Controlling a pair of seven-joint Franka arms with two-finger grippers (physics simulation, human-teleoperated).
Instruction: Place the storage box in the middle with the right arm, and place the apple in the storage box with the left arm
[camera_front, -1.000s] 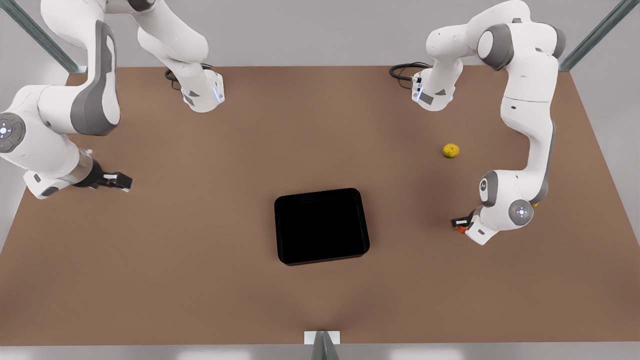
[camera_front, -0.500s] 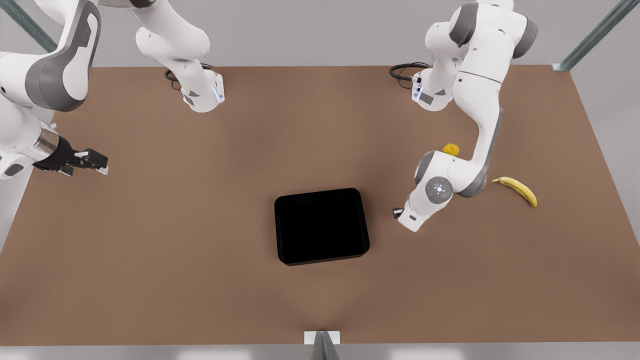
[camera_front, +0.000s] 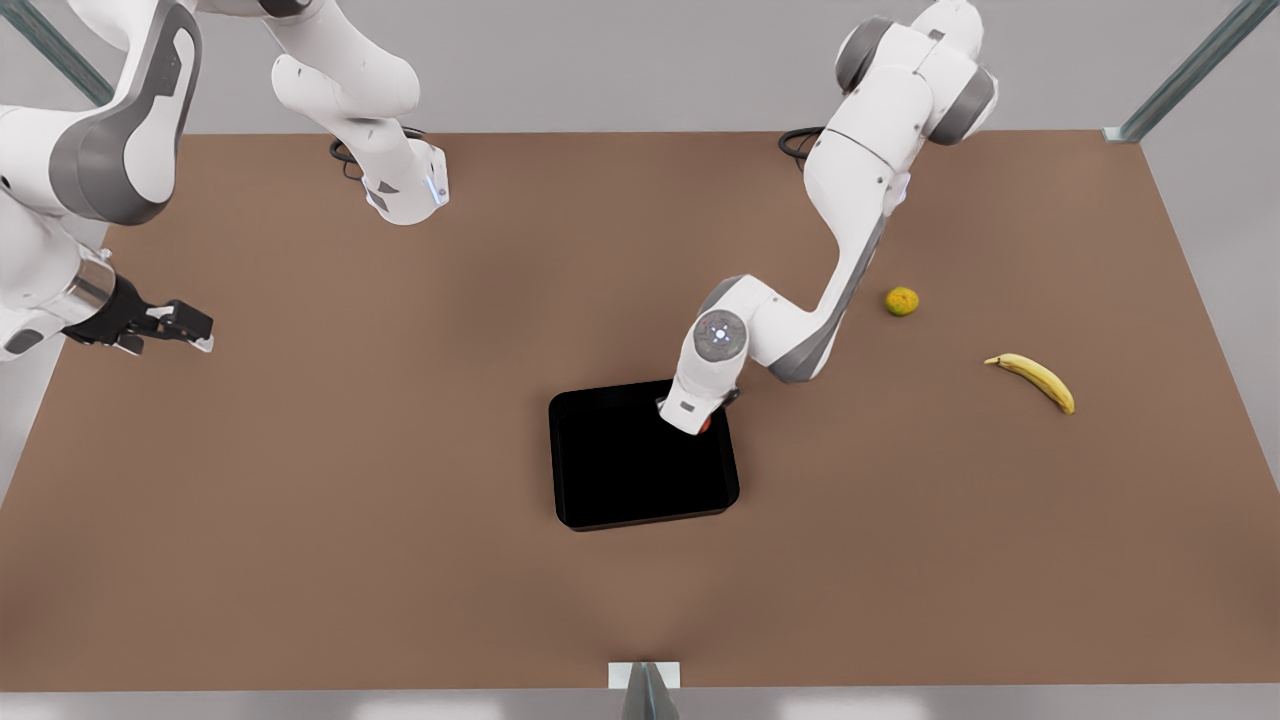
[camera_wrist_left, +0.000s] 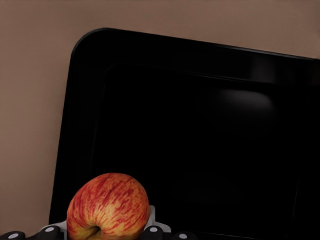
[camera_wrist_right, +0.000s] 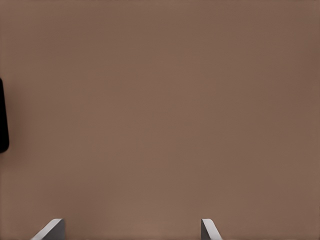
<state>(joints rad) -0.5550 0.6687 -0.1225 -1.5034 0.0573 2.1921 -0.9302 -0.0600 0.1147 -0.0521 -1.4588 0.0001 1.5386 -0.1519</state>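
The left gripper (camera_front: 704, 424) has its jaws shut on the apple (camera_wrist_left: 108, 206), and it hangs over the far right corner of the box (camera_front: 640, 480). In the left wrist view the apple sits between the fingers with the black floor of the box right below it. The right gripper (camera_front: 190, 328) has its jaws spread wide with nothing in them. It waits far off at the front view's left, above bare table (camera_front: 400, 560).

A second ago the left gripper was low to the right of the box, at the apple. Half a second ago it was partway across. Now it is over the box. The box has stayed in the middle the whole time, so that part looks done. I think the apple only needs letting go now, though I cannot tell how high it hangs above the floor.

The bumpy fruit (camera_front: 902, 301) and the banana (camera_front: 1034, 378) lie well apart on the right.

I see no words or labels on anything.
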